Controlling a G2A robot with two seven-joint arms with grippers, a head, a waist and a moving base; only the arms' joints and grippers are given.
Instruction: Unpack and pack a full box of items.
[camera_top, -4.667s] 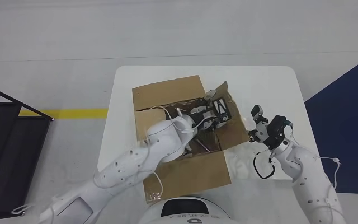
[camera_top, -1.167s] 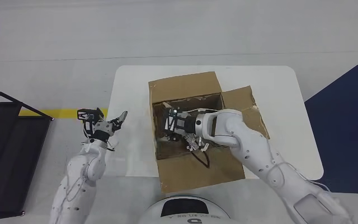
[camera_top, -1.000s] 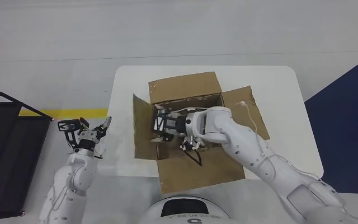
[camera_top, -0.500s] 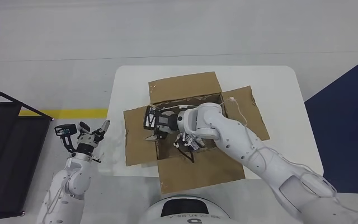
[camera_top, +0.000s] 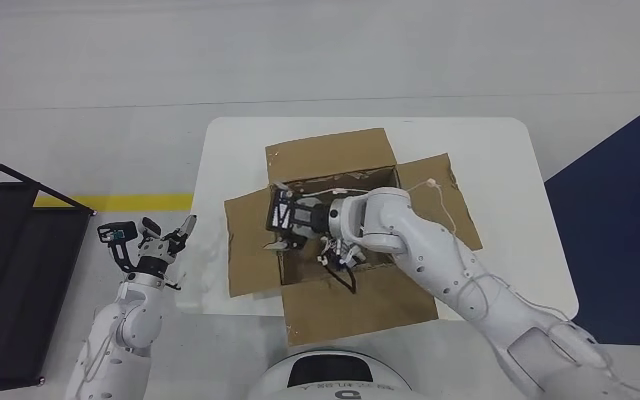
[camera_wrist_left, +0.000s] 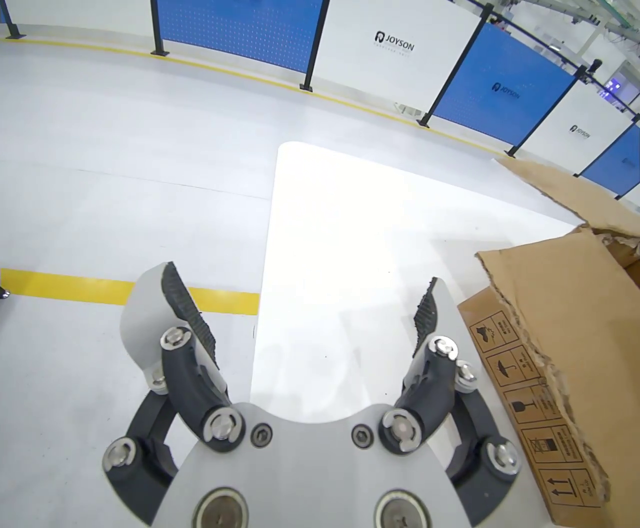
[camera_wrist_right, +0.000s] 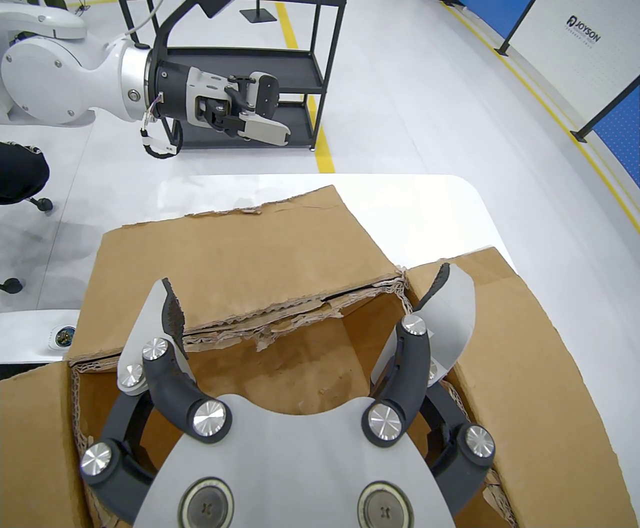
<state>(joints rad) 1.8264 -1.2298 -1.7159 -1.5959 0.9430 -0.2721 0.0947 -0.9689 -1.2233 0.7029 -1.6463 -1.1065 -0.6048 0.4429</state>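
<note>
Top view: one brown cardboard box (camera_top: 328, 157) in the middle of the white table (camera_top: 480, 150), all four flaps folded outward, edges torn and frayed, printed handling symbols on one side wall. Two grippers: right gripper (camera_top: 275, 217) low over the box opening, beside the flap on the robot's left, fingers spread wide, gripping nothing; left gripper (camera_top: 168, 235) off the table's left edge, above the floor (camera_top: 100, 100), well apart from the box, fingers likewise wide apart and bare. Box interior mostly hidden under the right arm (camera_top: 440, 260); contents hard to make out, a patch of bare cardboard inside showing between the right fingers.
</note>
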